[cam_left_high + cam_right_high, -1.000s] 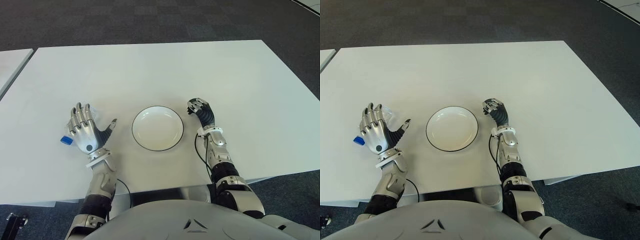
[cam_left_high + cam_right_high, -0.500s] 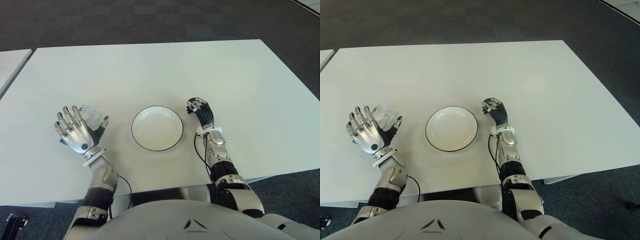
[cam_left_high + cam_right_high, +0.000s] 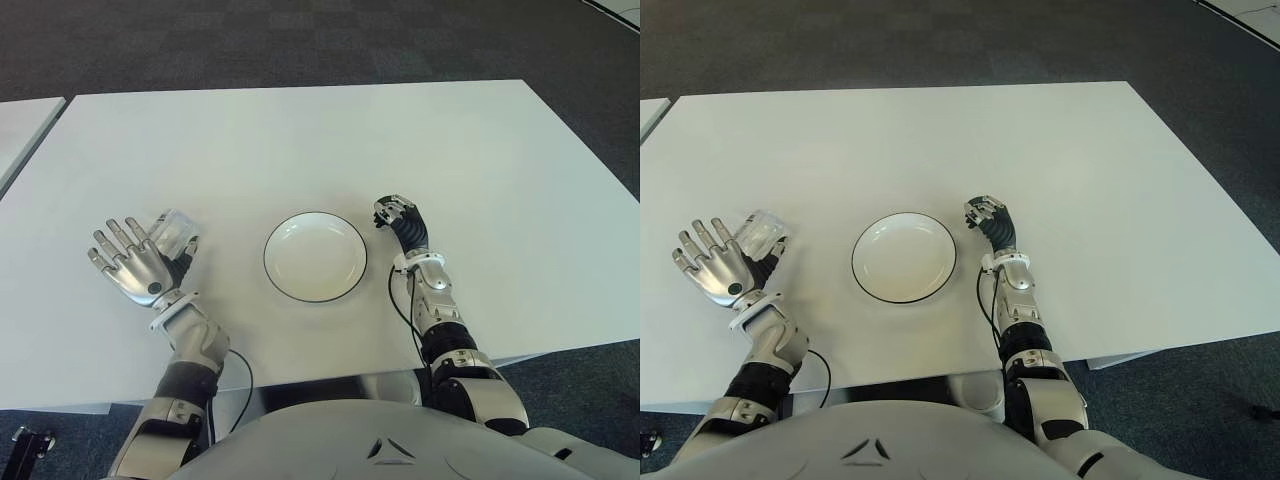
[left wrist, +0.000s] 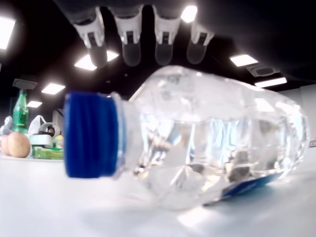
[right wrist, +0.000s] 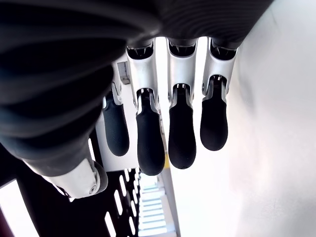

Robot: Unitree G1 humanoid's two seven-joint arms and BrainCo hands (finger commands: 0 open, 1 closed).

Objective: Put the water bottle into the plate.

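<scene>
A clear water bottle (image 3: 175,232) lies on its side on the white table (image 3: 300,140), left of the plate. Its blue cap (image 4: 91,134) shows in the left wrist view, where the fingertips (image 4: 131,49) hang spread above the bottle without touching it. My left hand (image 3: 130,265) is open, palm toward the bottle, just to its left and nearer to me, hiding the cap end in the eye views. The white, dark-rimmed plate (image 3: 315,258) holds nothing. My right hand (image 3: 399,218) shows just right of the plate, fingers (image 5: 148,143) curled on nothing.
The table's near edge (image 3: 330,372) runs just in front of my body. A second white table (image 3: 25,125) stands at the far left across a narrow gap. Dark carpet (image 3: 300,40) lies beyond the far edge.
My left hand has drawn left and toward me, tilting back, so more of the bottle's body shows while the blue cap is now hidden. The right hand and plate have not moved.
</scene>
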